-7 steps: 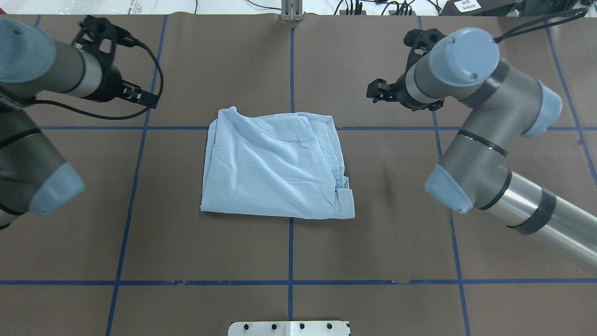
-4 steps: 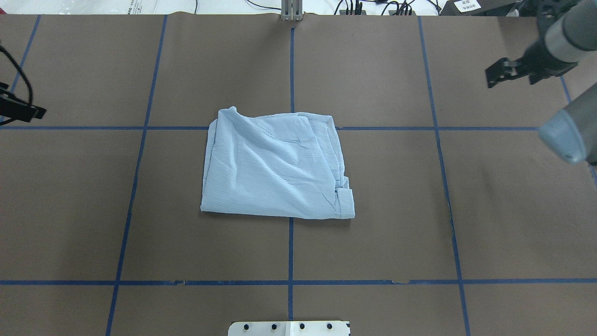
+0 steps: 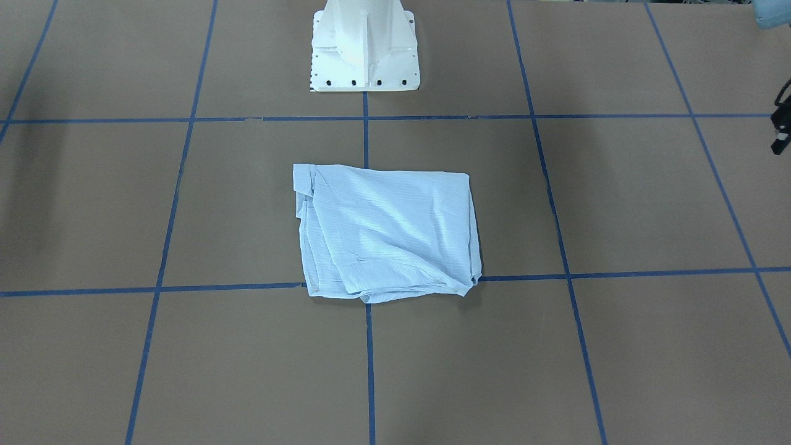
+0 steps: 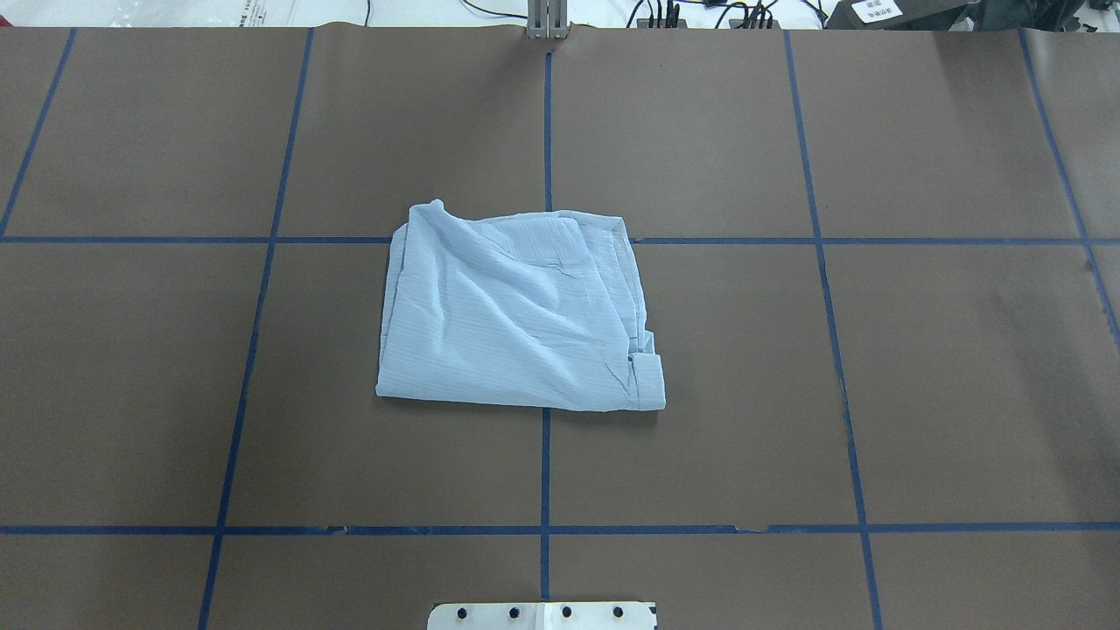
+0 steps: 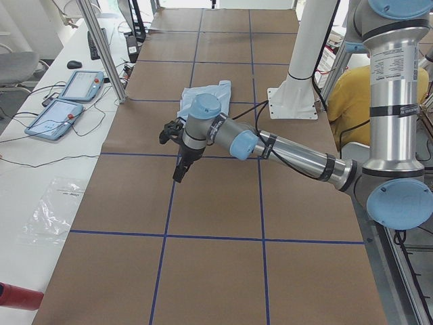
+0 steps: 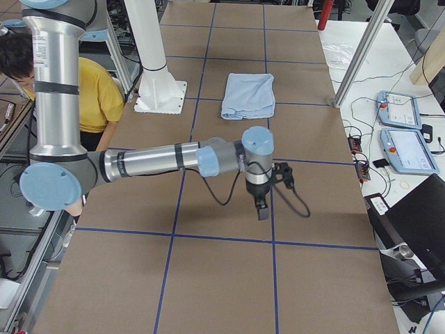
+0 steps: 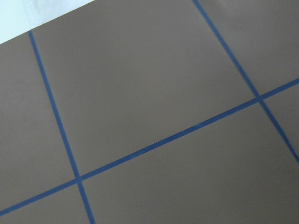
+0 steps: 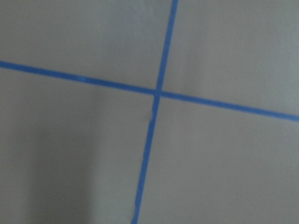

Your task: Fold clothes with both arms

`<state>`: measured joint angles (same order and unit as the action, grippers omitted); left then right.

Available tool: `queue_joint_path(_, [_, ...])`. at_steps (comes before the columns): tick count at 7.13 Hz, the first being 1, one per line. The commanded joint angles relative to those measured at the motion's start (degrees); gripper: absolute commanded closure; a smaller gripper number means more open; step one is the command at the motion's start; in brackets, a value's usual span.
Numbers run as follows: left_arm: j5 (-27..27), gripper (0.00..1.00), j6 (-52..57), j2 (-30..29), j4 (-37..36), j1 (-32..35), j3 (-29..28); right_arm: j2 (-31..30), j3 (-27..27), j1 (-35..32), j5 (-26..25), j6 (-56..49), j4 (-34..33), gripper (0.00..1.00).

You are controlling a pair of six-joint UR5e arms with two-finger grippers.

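Observation:
The light blue striped shirt (image 4: pixel 516 315) lies folded into a rough rectangle at the table's middle; it also shows in the front-facing view (image 3: pixel 386 232) and both side views (image 5: pixel 203 95) (image 6: pixel 249 96). Neither arm touches it. Both arms are swung out to the table's ends, outside the overhead view. The left gripper (image 5: pixel 179 172) hangs over bare table, well away from the shirt. The right gripper (image 6: pixel 261 209) hangs over bare table at the other end. Both grippers are open. Both wrist views show brown table and blue tape lines.
The white pedestal base (image 3: pixel 364 46) stands behind the shirt. Aluminium posts (image 5: pixel 101 47) (image 6: pixel 361 49) and control tablets (image 5: pixel 67 101) (image 6: pixel 403 132) stand at the table's far edge. A person in yellow (image 6: pixel 97 97) sits beside the robot.
Both arms have swung outward, away from the shirt, and left the overhead view. The shirt has not moved.

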<state>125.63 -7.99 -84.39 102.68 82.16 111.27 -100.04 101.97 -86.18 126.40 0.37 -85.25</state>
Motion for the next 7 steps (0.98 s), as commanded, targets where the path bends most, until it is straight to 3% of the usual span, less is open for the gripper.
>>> queue_joint_path(1, [0.2, 0.0, 1.1, 1.3, -2.4, 2.8, -5.3, -4.6, 0.7, -5.8, 4.7, -0.9, -0.2, 0.0])
queue_joint_path(2, [4.1, 0.0, 3.3, 1.1, -9.2, 3.1, -5.2, -4.2, 2.1, -6.6, 7.7, -0.8, -2.2, 0.0])
queue_joint_path(3, [5.8, 0.0, 6.6, 1.5, -13.0, 3.3, -4.9, -3.9, 6.2, -6.4, 7.2, -0.8, -8.2, 0.0])
queue_joint_path(4, [5.9, 0.0, 12.8, 2.7, -12.9, 3.9, -4.8, -4.5, 8.6, -6.3, 5.5, -0.8, -10.2, 0.0])
queue_joint_path(7, [5.9, 0.0, 8.9, 3.4, -12.7, 4.0, -5.3, -4.5, 7.9, -6.1, 4.1, -0.9, -9.8, 0.0])
